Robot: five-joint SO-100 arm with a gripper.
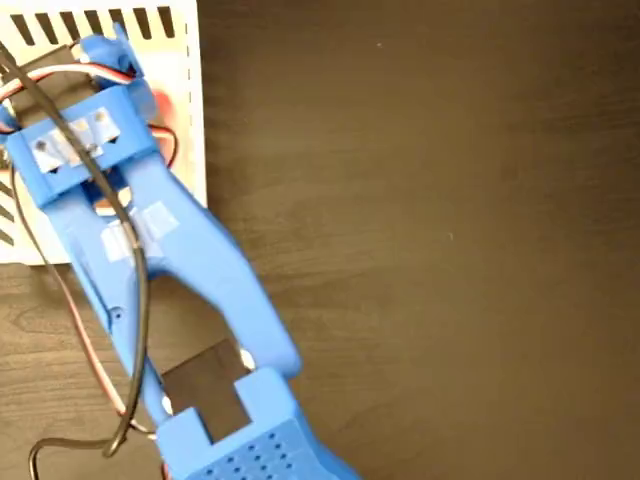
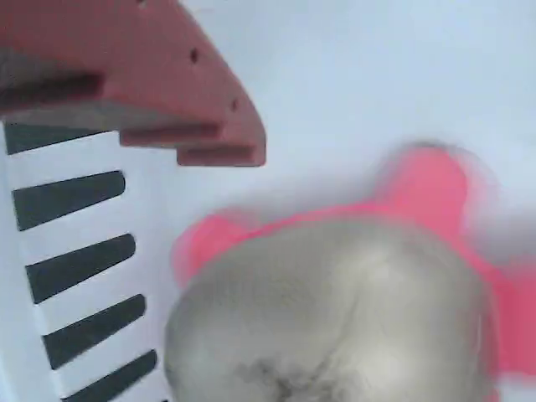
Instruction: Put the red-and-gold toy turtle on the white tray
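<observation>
Dark wooden counter [image 1: 430,250] carries the white tray [image 1: 192,120] at the fixed view's top left, under the blue arm. The wrist view shows the red-and-gold toy turtle [image 2: 335,310] lying on the tray just below one red finger [image 2: 151,75] of the claw; whether the claw is open cannot be told.

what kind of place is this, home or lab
Probably a hobby or lab robot bench, though that's a guess: a blue 3D-printed-looking arm with loose wires stands on a dark wood table, working over a white tray with a toy turtle.
</observation>
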